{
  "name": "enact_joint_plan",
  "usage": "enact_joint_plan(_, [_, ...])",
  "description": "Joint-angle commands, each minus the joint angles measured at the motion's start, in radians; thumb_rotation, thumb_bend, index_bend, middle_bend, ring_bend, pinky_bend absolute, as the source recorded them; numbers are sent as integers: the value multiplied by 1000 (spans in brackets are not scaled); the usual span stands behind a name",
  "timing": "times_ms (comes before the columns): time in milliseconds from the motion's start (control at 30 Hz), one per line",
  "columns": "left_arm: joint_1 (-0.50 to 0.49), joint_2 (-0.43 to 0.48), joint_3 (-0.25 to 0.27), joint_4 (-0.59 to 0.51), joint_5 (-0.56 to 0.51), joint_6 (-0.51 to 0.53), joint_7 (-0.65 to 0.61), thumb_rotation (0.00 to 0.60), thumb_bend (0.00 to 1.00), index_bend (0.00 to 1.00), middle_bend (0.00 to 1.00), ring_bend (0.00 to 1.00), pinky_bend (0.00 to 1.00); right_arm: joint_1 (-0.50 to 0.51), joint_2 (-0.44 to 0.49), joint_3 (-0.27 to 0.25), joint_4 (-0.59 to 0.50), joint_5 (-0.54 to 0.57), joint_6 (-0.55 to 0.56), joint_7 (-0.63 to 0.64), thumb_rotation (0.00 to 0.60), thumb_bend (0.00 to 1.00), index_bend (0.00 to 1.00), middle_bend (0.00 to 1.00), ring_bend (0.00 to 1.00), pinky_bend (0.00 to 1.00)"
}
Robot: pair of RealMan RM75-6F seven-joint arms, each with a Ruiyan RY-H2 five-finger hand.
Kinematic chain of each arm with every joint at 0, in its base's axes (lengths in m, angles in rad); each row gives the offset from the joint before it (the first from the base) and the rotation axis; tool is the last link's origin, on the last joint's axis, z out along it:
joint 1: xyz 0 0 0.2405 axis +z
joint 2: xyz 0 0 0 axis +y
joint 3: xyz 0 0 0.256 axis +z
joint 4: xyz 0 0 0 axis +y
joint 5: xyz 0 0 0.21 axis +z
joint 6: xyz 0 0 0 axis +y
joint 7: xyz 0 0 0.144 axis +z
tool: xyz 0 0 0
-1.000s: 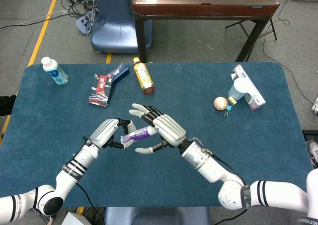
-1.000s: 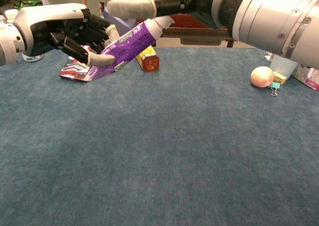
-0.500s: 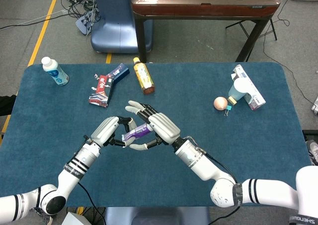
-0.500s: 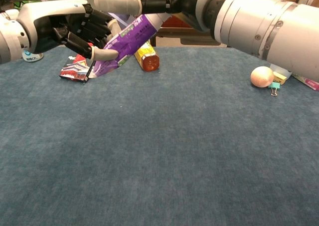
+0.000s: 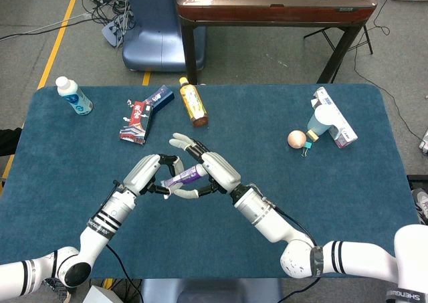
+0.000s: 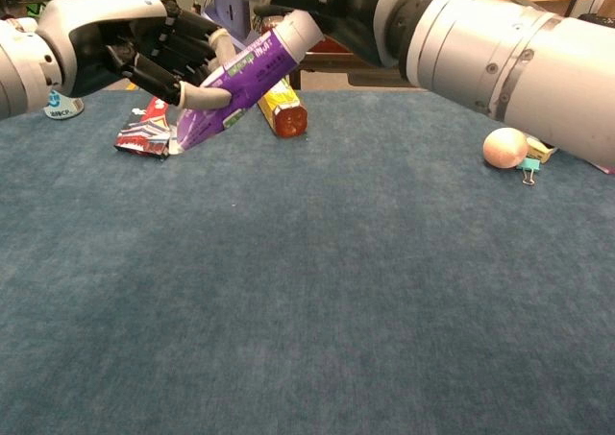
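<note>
Two hands (image 5: 184, 176) around purple tube (image 5: 182, 177), amber bottle (image 5: 192, 102) beyond.

The purple tube (image 6: 245, 75) carries white and green lettering along its side, too tilted and small to read, perhaps Chinese characters. The red packet (image 5: 136, 119) near the table's far edge shows white print, also illegible. The white bottle (image 5: 73, 95) at the far left corner bears a blurred blue label.
</note>
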Motion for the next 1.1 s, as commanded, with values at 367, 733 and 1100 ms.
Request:
enact_joint_plan(367, [-2, 2, -10, 1, 7, 7, -10, 600, 453, 609, 758, 510, 280, -5, 16, -5, -3, -47, -17, 124, 306, 148, 0, 0, 0, 0])
enact_joint_plan(733, [-2, 4, -9, -2, 7, 6, -13, 600, 454, 610, 760, 511, 280, -3, 17, -10, -5, -66, -6, 135, 308, 149, 0, 0, 0, 0])
enact_joint_plan(1100, [21, 44, 26, -4, 68, 7, -34, 600, 453, 610, 759, 511, 280, -61, 158, -33, -72, -160, 62, 139, 306, 150, 0, 0, 0, 0])
